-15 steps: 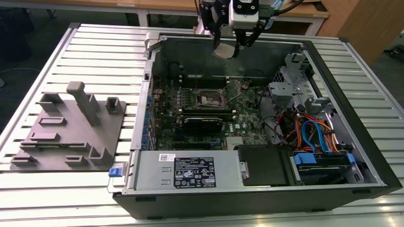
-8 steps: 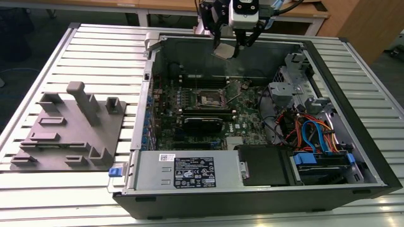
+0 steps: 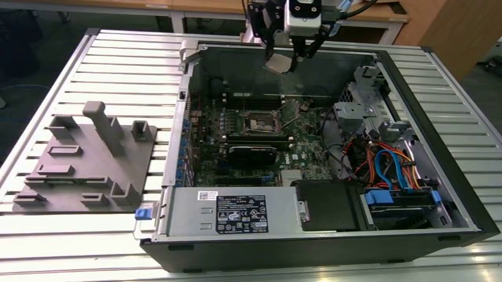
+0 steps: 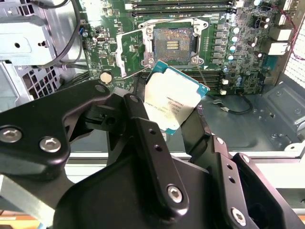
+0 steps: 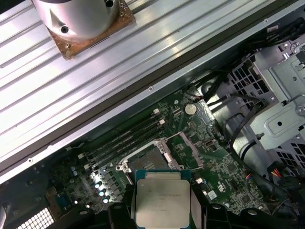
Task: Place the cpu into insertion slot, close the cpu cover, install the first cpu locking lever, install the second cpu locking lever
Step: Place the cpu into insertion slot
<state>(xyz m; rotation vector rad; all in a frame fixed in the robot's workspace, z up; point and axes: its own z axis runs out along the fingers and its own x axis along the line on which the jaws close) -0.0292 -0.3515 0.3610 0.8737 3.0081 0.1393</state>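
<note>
My gripper [image 3: 284,61] hangs over the far wall of the open computer case, shut on the cpu [image 3: 278,64]. The cpu is a small square chip with a dull silver top [image 5: 163,199] and a teal edge [image 4: 174,98], pinched by its sides between the two black fingers [image 4: 138,119]. It is tilted and well above the board. The insertion slot [image 3: 259,122] lies on the green motherboard with its dark contact field bare [image 4: 172,42]. The cpu cover [image 5: 190,149] stands swung up beside the slot [image 5: 145,164]. A thin locking lever [image 4: 206,77] sticks out near the slot.
A grey power-supply box [image 3: 235,214] sits at the case's near side. Drive cages and coloured cables [image 3: 392,167] fill the exterior view's right. Long black memory slots [image 3: 253,143] flank the slot. A grey fixture plate [image 3: 86,158] lies on the slatted table [image 3: 126,64].
</note>
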